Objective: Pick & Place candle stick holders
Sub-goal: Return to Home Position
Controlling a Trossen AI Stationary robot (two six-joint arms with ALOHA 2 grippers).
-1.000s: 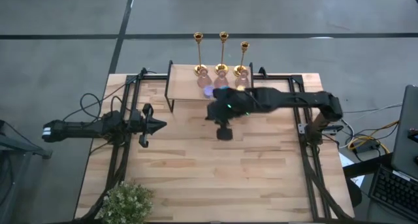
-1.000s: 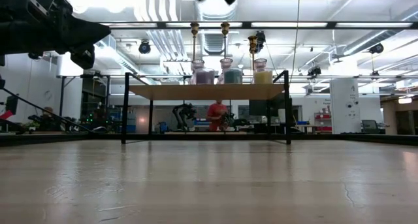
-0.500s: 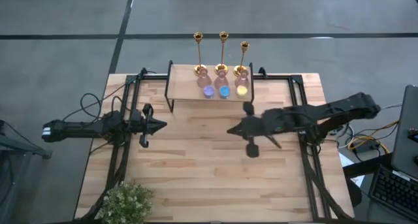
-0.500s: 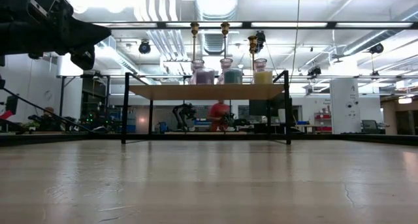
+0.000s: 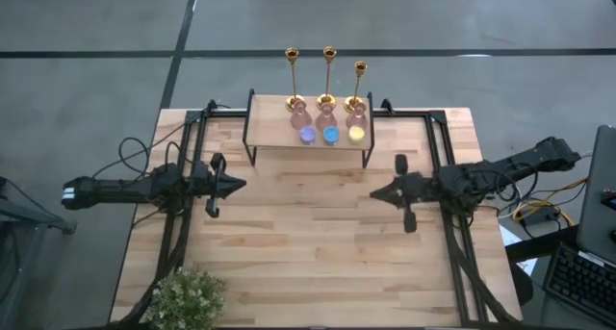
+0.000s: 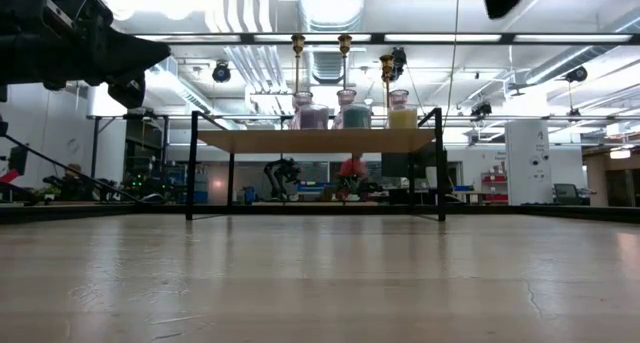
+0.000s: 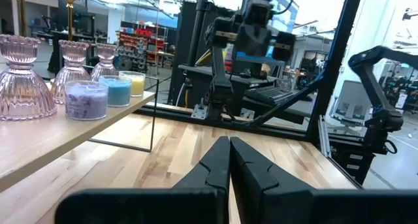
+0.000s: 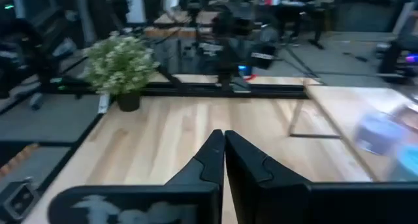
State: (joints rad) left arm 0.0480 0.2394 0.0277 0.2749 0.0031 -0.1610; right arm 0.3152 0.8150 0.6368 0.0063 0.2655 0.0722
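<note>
Three candle stick holders point(image 5: 329, 78) with gold stems and small cup tops stand upright in a row on round gold bases point(image 7: 19, 87), on the far part of a wooden shelf point(image 5: 289, 138). They also show in the low view point(image 6: 344, 63). My left gripper point(image 5: 241, 184) is shut and empty, above the table's left middle, pointing right; its shut fingers show in the left wrist view point(image 7: 229, 145). My right gripper point(image 5: 373, 192) is shut and empty, above the table's right middle, pointing left; its shut fingers show in the right wrist view point(image 8: 224, 140).
Small purple point(image 5: 307, 135), blue point(image 5: 330, 135) and yellow point(image 5: 355, 133) candles sit on the shelf in front of the holders. A potted plant point(image 5: 183, 296) stands at the near left corner. Black frame rails point(image 5: 452, 234) run along both table sides. Bare wood point(image 5: 308, 243) lies between the arms.
My right gripper has drawn back from just in front of the shelf toward the table's right edge, and now points left. The holders and candles have stayed in place.
</note>
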